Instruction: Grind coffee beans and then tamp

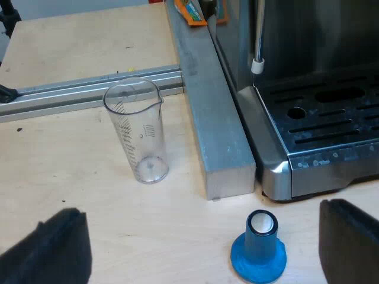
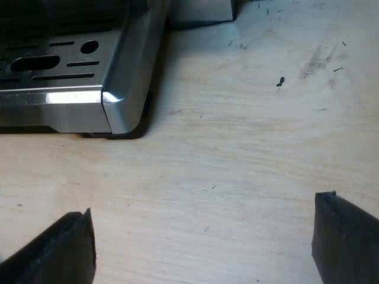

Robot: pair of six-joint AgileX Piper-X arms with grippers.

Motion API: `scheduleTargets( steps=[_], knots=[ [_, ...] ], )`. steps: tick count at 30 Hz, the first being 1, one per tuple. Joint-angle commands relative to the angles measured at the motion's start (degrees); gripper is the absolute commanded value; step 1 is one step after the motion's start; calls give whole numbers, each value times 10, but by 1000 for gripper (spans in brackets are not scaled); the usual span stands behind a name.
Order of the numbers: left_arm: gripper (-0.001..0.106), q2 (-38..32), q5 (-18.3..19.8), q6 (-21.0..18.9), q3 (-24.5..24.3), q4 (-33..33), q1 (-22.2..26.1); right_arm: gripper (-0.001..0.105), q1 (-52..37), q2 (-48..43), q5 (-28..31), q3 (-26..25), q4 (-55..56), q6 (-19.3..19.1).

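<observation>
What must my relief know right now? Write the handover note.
Left hand: open, holding nothing, low over the table near the blue tamper.
Right hand: open, holding nothing, over the table by the espresso machine's drip-tray corner.
Tamper stands upright on the table by that machine's corner. The measuring glass is upright and looks empty, beside the metal bar.
Done: nothing evident. Left: grind, then tamp.

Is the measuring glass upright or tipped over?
Upright: the measuring glass stands on its base on the table, open rim upward.
</observation>
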Motion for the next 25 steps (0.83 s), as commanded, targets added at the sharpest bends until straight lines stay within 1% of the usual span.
scheduleTargets(
  steps=[1,22,25],
  knots=[
    [79,-80,3,1,-2,-9,0,76,-2,-27,-4,-3,-3,-1],
    [79,-81,3,1,-2,-9,-2,76,-2,-27,-4,-3,-3,-1],
    [79,-81,3,1,1,-13,-11,76,-2,-27,-4,-3,-3,-1]
  ],
)
